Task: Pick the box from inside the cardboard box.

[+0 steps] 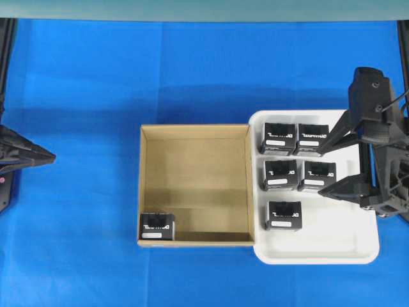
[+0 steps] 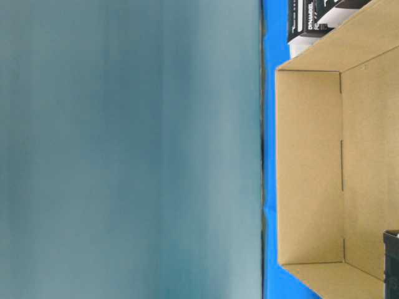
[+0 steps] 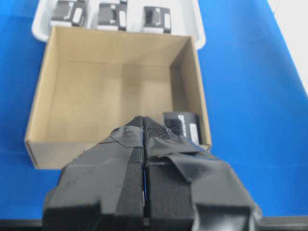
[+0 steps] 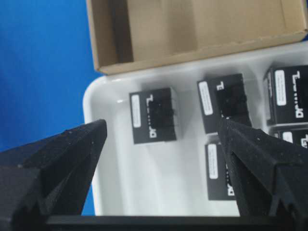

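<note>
Overhead exterior view shows the cardboard box point(image 1: 195, 184) on a blue cloth point(image 1: 77, 128). The box point(image 1: 157, 226) sits inside the cardboard box, in its near left corner, touching the walls. Just right of the cardboard box is a white tray point(image 1: 332, 246) with five black boxes. The right gripper point(image 1: 332, 165) hangs over the tray's right side, fingers spread wide, holding nothing. The left gripper point(image 3: 144, 127) is left of the cardboard box, fingers pressed together, holding nothing.

box point(image 1: 157, 226) in cardboard box point(image 1: 194, 131), tray point(image 1: 358, 251) right
</note>
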Controlling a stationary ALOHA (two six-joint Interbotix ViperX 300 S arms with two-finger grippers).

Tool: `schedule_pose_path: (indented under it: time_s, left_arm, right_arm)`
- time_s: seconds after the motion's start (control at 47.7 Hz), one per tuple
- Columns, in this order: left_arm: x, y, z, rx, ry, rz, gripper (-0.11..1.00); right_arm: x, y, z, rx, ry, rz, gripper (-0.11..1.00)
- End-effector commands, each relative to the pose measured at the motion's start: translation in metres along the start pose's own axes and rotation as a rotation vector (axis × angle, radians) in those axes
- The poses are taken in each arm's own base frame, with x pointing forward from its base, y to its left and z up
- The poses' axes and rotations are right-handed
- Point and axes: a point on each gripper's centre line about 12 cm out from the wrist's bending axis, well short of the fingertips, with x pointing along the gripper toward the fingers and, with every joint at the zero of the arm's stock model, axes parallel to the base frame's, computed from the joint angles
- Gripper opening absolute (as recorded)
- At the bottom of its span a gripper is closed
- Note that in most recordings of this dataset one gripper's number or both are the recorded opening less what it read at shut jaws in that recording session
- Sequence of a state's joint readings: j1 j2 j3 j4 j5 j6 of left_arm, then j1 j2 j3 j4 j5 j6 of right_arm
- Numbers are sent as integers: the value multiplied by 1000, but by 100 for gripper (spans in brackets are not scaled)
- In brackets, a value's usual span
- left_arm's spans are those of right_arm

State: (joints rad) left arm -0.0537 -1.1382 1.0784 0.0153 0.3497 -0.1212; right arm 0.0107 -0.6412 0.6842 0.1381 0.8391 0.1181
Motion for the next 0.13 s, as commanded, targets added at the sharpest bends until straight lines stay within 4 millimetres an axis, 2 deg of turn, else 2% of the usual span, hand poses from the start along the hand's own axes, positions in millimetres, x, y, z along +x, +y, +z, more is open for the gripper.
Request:
schedule_pose_path:
  time_s: [0.0, 0.105]
  left_arm:
    - [-1, -1, 11, 2, -24, -4, -7]
    - [-1, -2, 11, 2, -24, -5, -7]
  right_arm:
    - [-1, 0, 2, -1, -11, 0, 96]
    - [0, 0, 2, -1, -8, 0, 96]
